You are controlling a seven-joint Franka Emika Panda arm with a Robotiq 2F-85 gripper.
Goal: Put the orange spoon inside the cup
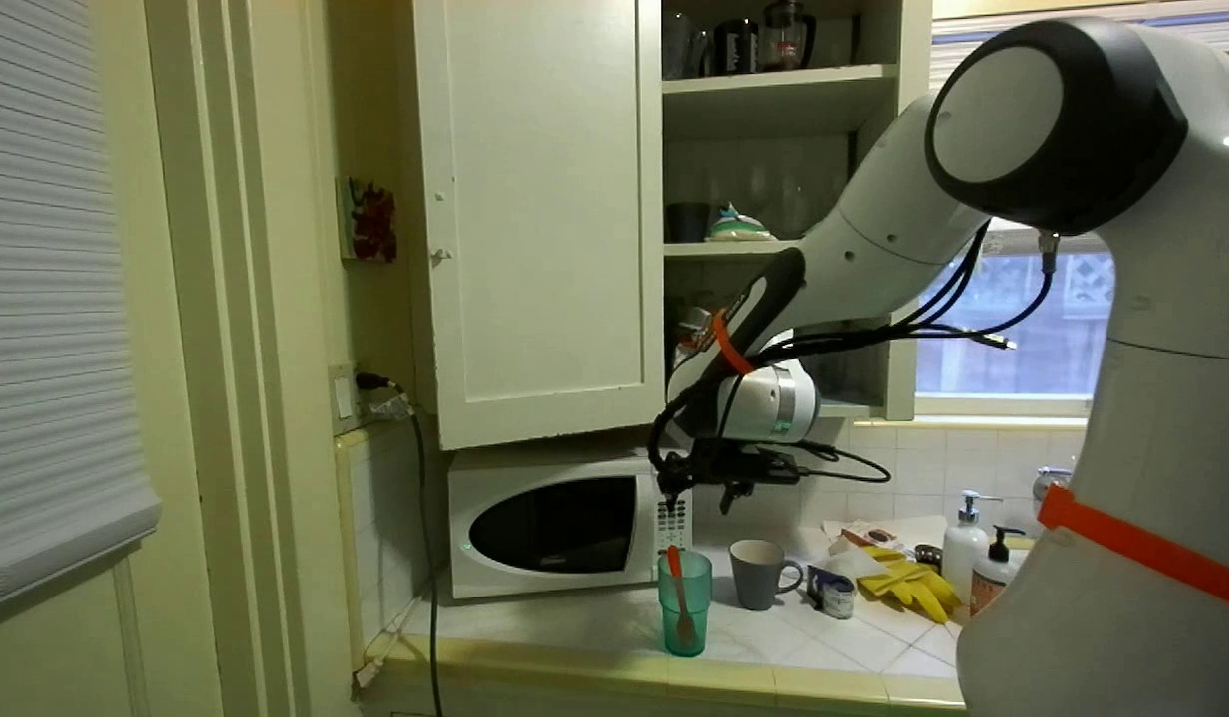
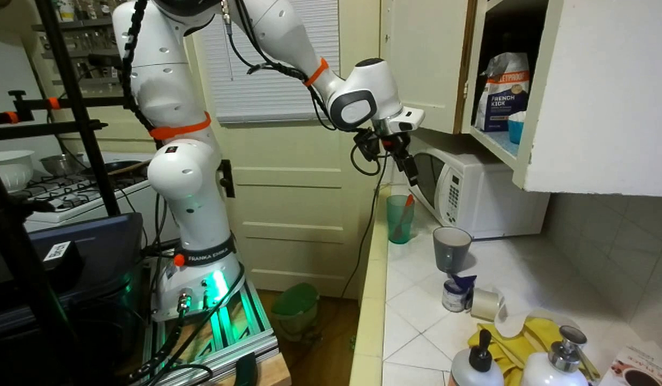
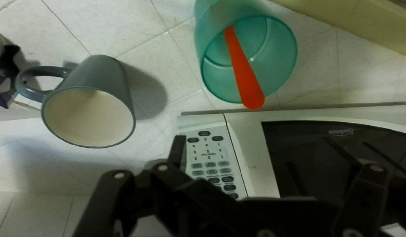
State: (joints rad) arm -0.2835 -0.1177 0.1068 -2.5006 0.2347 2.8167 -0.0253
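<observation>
As the orange spoon (image 3: 244, 70) is seen leaning inside the teal tumbler (image 3: 280, 59), near the countertop's yellow-trimmed edge (image 1: 719, 681), placement is judged complete; the Robotiq gripper (image 1: 699, 506) is poised higher, jaws parted, nothing held; only retreat is called for.

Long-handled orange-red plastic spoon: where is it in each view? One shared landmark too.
In an exterior view: orange-red plastic spoon low, just right of centre, leaning inside the tall teal plastic tumbler.
In an exterior view: spoon right of centre, just below mid-height.
Wrist view: spoon in the upper half, right of centre.
Shared landmark: grey handled mug, right of the tumbler in both exterior views, left in the wrist view.
</observation>
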